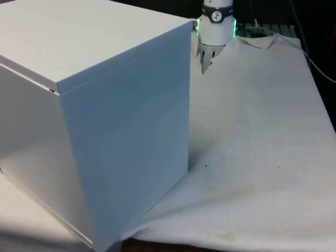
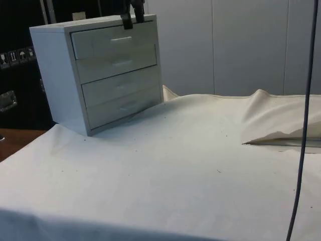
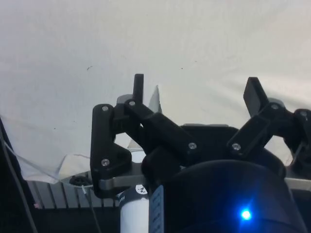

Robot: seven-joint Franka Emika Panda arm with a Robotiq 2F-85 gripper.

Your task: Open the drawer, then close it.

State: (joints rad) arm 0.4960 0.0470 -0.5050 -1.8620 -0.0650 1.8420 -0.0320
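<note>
Item: white chest of drawers (image 2: 108, 70), standing on the cloth-covered surface (image 2: 190, 165) at the side view's left, its blank back and side turned to the front view.
Drawers: 4 fronts visible in the side view, all flush with the carcass; top drawer (image 2: 113, 41) shut, its handle (image 2: 121, 38) untouched.
Pincer (image 2: 131, 19): black, hanging in front of the chest's top drawer; fingers (image 3: 138, 87) spread apart, holding nothing.
Progress: judged at the outset. Neither opening nor closing was done; the approach to a handle, the pull and the push back all remained.
</note>
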